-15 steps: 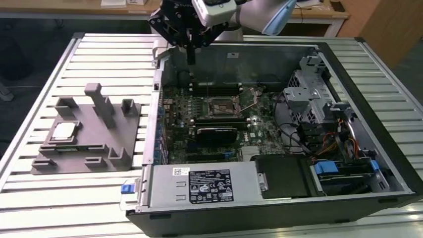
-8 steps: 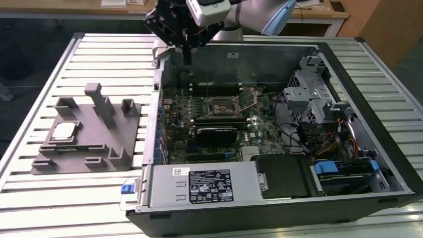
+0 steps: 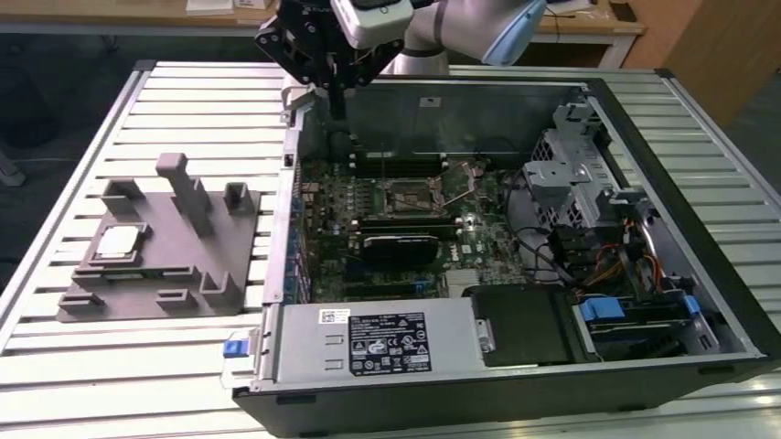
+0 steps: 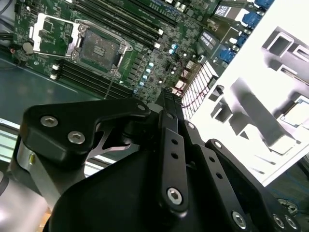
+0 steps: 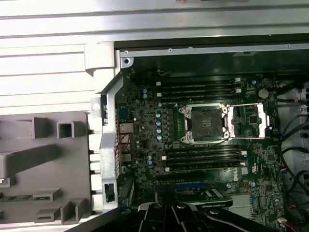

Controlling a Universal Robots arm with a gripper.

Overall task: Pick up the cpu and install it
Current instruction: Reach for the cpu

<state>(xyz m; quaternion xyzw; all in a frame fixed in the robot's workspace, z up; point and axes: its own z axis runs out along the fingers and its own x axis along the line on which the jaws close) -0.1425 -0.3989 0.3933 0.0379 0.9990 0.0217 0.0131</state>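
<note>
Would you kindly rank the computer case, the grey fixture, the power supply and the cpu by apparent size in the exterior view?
Largest to smallest:
case
fixture
power supply, somewhat smaller, though nearer the camera
cpu, smallest by far

Silver-grey cpu (image 3: 119,240), grey fixture (image 3: 183,274), green motherboard (image 3: 329,219), black case (image 3: 488,402)

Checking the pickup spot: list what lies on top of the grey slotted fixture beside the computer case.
The small square silver-topped cpu lies flat in a recess of the grey fixture, uncovered. Its upright posts hide some slots behind them.
</note>
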